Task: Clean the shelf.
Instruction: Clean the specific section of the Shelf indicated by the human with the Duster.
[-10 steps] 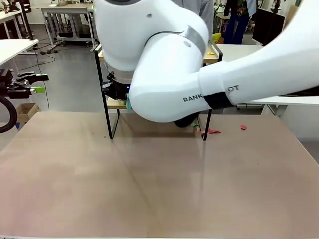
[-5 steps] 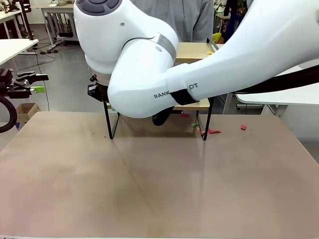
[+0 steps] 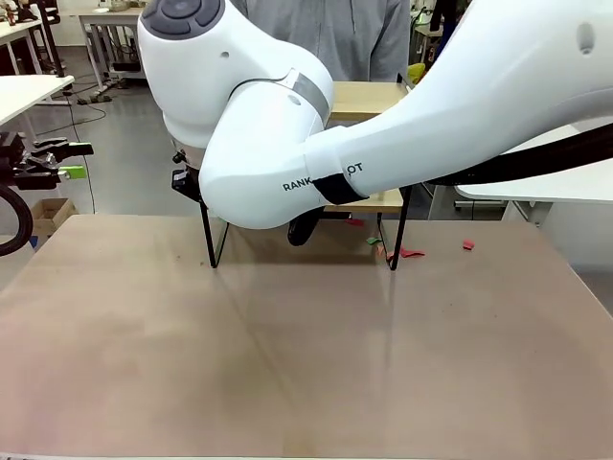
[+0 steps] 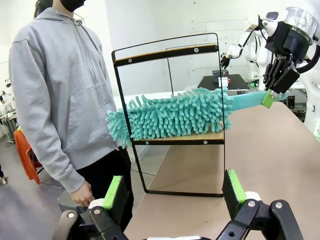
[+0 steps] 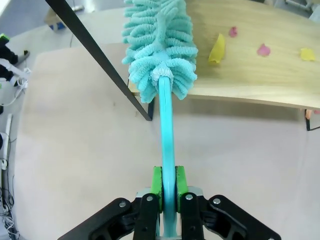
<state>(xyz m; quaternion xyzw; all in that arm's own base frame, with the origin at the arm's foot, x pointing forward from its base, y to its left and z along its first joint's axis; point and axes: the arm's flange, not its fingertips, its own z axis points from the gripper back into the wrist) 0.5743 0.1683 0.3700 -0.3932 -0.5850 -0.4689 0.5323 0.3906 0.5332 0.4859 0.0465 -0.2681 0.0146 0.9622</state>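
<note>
Your right arm [image 3: 412, 115] reaches across the front view and covers most of the shelf [image 3: 374, 99]. The shelf stands at the far side of the table [image 3: 306, 364], in front of a person [image 3: 354, 34] in a grey hoodie. There you get only part of its top board, a strip of the lower board and two black legs. Small red and green scraps [image 3: 410, 253] lie on the table by its right-hand leg.

The left wrist view gives you what the arm hides. It looks at the shelf from the side and shows both boards in the black frame. One turquoise duster [image 4: 172, 116] lies along the lower board, its head poking past the frame toward the person. The right gripper [image 4: 270, 97] is at the handle's end. The left gripper [image 4: 173, 190] hangs well apart from the shelf, jaws spread wide with nothing between them.

From the right wrist view you see the green pads clamped tight on the duster's handle. Four bits lie on the lower board beside the duster head: two yellow scraps [image 5: 216, 48] and two pink scraps [image 5: 263, 49].
</note>
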